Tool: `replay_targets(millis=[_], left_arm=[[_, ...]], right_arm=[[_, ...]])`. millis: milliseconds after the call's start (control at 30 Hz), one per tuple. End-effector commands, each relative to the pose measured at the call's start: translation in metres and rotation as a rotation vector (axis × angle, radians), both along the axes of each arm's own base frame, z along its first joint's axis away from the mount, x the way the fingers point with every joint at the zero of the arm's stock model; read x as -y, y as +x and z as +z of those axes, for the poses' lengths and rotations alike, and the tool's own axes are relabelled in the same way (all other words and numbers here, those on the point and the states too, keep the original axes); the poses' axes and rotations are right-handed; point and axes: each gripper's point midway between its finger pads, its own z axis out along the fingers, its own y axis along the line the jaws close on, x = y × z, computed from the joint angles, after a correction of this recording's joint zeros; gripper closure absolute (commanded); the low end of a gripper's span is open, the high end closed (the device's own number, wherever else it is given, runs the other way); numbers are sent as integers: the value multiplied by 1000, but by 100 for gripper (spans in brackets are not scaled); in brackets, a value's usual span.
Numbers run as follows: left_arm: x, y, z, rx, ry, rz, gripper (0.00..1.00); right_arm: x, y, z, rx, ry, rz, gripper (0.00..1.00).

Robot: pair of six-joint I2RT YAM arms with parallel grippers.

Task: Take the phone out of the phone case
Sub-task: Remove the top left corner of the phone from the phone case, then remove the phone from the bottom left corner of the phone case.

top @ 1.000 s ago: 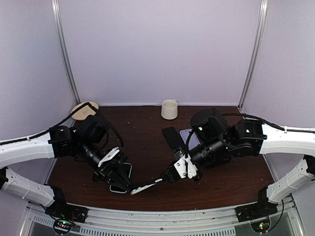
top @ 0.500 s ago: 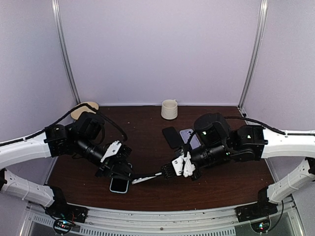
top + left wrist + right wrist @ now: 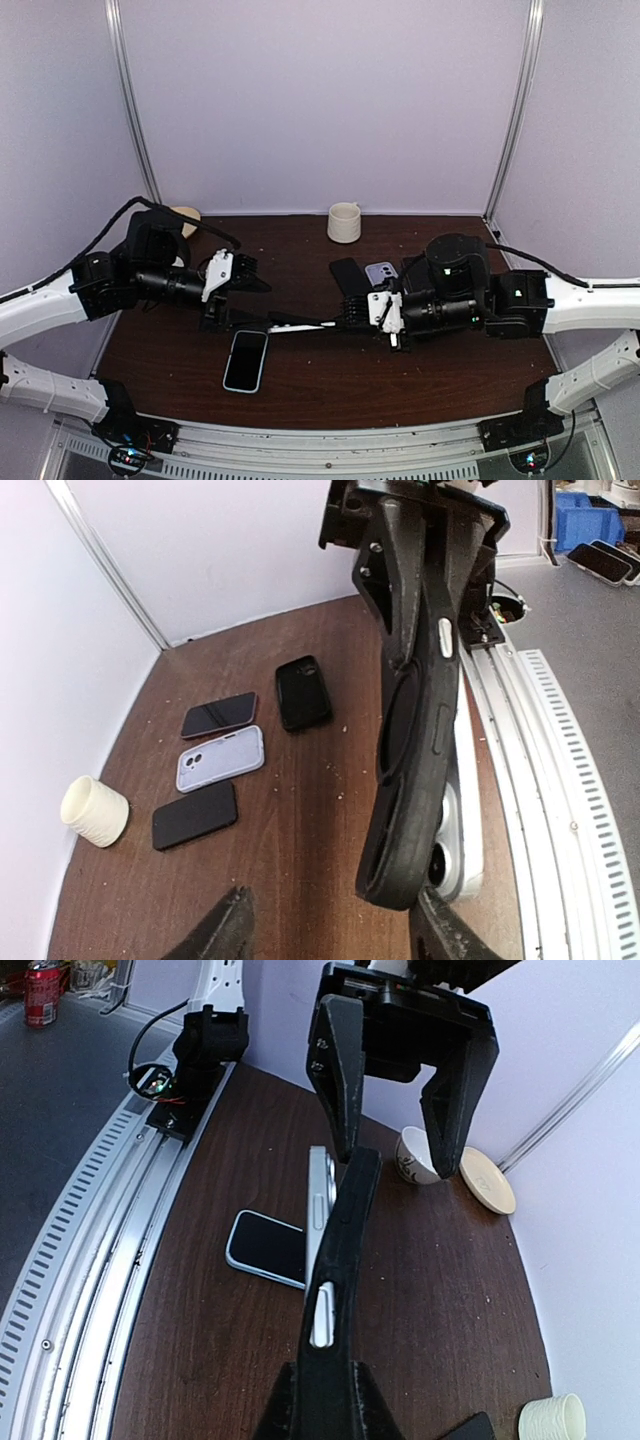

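Closest to the front rail (image 3: pixel 350 455), another phone (image 3: pixel 246 360) is lying flat on the dark wooden counter (image 3: pixel 450 385), screen up, its glass black and its rim a pale silvery blue. It is sitting apart from the job, with neither arm touching it. Just behind it the black phone case (image 3: pixel 300 322), with the silver phone still partly in it, is hanging in the air above the counter, a slim shell with rounded corners and a small silver side button, showing only its thin edge in the right wrist view. The right hand (image 3: pixel 348 318) is clamping tightly on one end of it and holding it out roughly level toward the left arm. The left hand (image 3: pixel 397 1158) is standing open, its two black fingers (image 3: pixel 338 1080) spreading to either side of the case's free end without pressing on it. Farther back, beside the right arm, a few other handsets and covers are lying together, a black cover (image 3: pixel 347 278) and a lavender cover (image 3: pixel 380 271) among them. At the back wall a cream cup (image 3: pixel 344 222) is sitting upright, and a pale round disc (image 3: pixel 185 214) is lying in the far left corner.
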Motion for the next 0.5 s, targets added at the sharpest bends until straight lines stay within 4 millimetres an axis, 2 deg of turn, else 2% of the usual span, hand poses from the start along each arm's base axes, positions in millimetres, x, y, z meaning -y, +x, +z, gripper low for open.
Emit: replay_targets(millis=[0,100,300,467], left_arm=[[-1,20,25,91,-74,77,44],[-2,21,29,98,-88,87,43],[-4,23,34,104,-105,107,43],[-4,12,44,91,-149,54,48]], right_arm=[[5,14,64,12,248,-92,100],[15,26,71,-2,281,-158,100],[37,35,86,-48,384,-240,100],[54,38,99,-82,472,-288,100]])
